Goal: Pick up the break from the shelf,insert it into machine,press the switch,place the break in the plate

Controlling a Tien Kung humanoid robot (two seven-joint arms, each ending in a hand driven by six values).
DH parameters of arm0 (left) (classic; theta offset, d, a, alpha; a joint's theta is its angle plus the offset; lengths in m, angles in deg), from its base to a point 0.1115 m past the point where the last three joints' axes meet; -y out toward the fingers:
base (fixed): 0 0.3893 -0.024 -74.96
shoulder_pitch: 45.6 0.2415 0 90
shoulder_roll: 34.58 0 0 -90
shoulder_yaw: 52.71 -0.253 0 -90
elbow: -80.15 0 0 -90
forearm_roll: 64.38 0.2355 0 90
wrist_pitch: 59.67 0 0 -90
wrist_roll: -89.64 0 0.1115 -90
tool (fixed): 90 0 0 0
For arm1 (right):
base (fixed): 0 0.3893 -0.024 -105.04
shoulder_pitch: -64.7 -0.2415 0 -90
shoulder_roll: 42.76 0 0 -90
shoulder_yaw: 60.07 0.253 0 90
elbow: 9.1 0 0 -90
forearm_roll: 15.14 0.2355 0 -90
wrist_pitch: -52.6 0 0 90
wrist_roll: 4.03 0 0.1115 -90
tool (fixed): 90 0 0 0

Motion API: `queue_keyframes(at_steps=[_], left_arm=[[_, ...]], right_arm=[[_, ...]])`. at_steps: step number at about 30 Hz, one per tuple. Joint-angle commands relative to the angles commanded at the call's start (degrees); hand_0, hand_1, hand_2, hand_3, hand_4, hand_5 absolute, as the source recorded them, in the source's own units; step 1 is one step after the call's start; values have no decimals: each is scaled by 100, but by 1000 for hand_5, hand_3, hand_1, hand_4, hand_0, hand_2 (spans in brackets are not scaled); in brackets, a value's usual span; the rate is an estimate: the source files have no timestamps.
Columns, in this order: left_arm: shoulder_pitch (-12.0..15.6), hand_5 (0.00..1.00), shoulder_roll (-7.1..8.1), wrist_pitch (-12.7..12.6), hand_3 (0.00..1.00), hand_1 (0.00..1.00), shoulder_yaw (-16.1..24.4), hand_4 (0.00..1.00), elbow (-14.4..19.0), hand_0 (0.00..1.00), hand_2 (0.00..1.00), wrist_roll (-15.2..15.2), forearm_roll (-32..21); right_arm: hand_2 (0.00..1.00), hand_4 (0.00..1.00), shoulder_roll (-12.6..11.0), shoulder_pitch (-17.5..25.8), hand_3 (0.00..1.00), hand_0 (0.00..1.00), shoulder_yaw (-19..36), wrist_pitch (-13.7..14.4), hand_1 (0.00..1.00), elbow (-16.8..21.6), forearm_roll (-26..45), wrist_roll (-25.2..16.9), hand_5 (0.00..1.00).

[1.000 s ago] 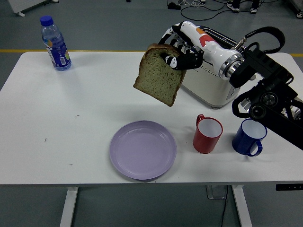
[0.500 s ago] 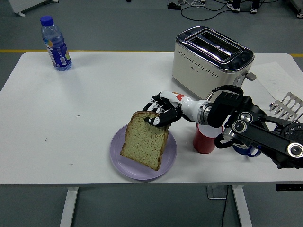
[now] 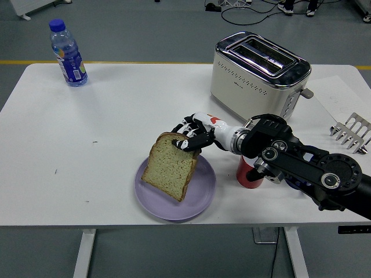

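Note:
A slice of brown bread point(image 3: 169, 168) hangs tilted over the lilac plate point(image 3: 203, 194), its lower corner down at the plate's surface. My right hand point(image 3: 188, 138) is shut on the slice's top edge, the black forearm reaching in from the right. The cream toaster point(image 3: 258, 72) stands at the back right with both slots empty. The silver rack point(image 3: 351, 131) sits at the right edge. My left arm is out of view.
A red mug point(image 3: 248, 176) stands just right of the plate, partly hidden by my forearm, with a blue mug behind the arm. A water bottle point(image 3: 68, 53) stands at the far left corner.
My right hand carried the bread from beside the toaster down to the plate, then shifted it slightly left over the plate in the last half second.

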Motion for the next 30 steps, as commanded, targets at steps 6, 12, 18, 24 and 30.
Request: queue_keyframes(at_steps=[6,12,18,24,30], left_arm=[[1,818,-2,6,507,448,-2,256,0,624,446,-6,6],[-5,818,2,8,507,448,-16,256,0,624,445,-6,-4],[-11,818,7,10,507,448,-55,258,0,624,446,-5,-28],[-11,817,9,9,507,447,-62,257,0,624,445,-6,-31],[-8,816,10,21,507,448,-48,258,0,624,445,-22,28]], right_arm=[[498,365,52,69,527,403,-37,-71,442,-70,-124,-128,2],[542,346,66,93,543,491,-42,-215,513,-121,-343,-200,12],[558,500,77,82,544,528,-43,-189,549,-222,-949,-486,228],[600,532,62,67,555,624,13,-362,611,-336,-1763,-595,271],[682,584,79,21,587,742,64,-703,695,-425,-2407,-545,349]])
